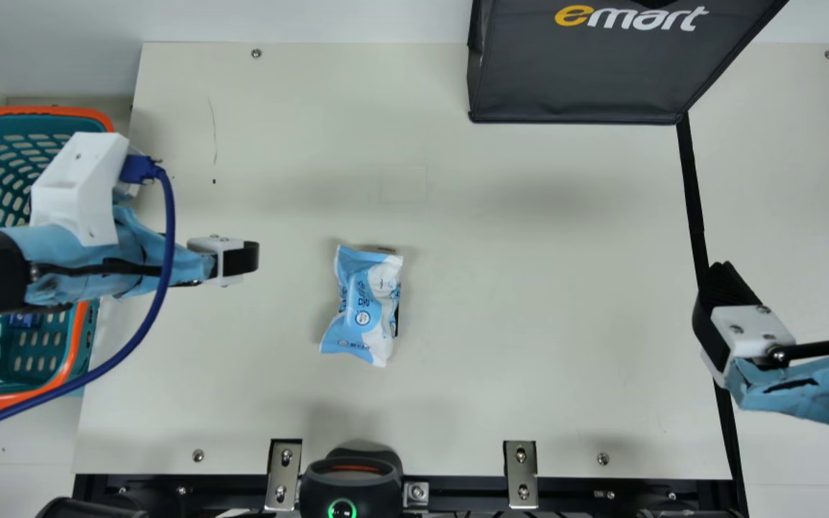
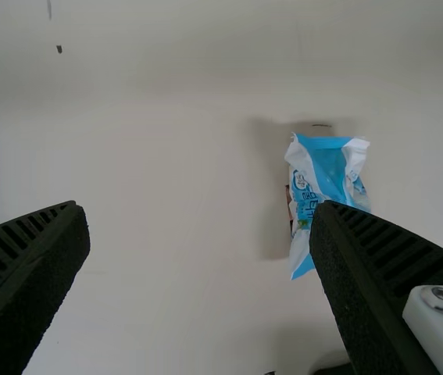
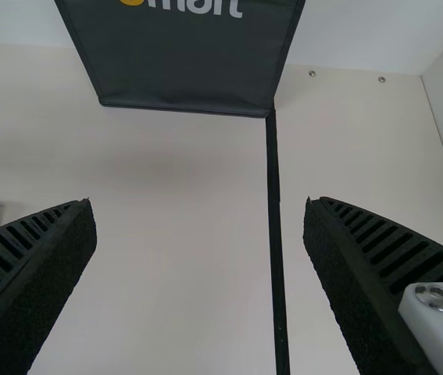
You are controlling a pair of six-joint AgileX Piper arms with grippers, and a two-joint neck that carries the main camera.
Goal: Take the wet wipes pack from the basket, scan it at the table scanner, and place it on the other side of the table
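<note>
One blue-and-white plastic wet wipes pack (image 1: 363, 306) lies mid-table

At the frame's bottom, left of centre, sits one black scanner (image 1: 350, 478). Beyond it, the pack's long axis runs nearly up-down, lower end slightly left. The black ribbed right gripper (image 1: 792, 270), far right, has its fingers wide apart; so does the black ribbed left gripper (image 1: 240, 259), left of centre. One teal, orange-rimmed plastic basket (image 1: 33, 110), far left, holds a blue item (image 1: 24, 320); its full count is unclear. One dark fabric bag (image 1: 580, 79) stands upper right.

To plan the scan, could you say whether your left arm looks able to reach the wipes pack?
Likely, yes: my left gripper is open, with nothing visible between it and the pack.
</note>
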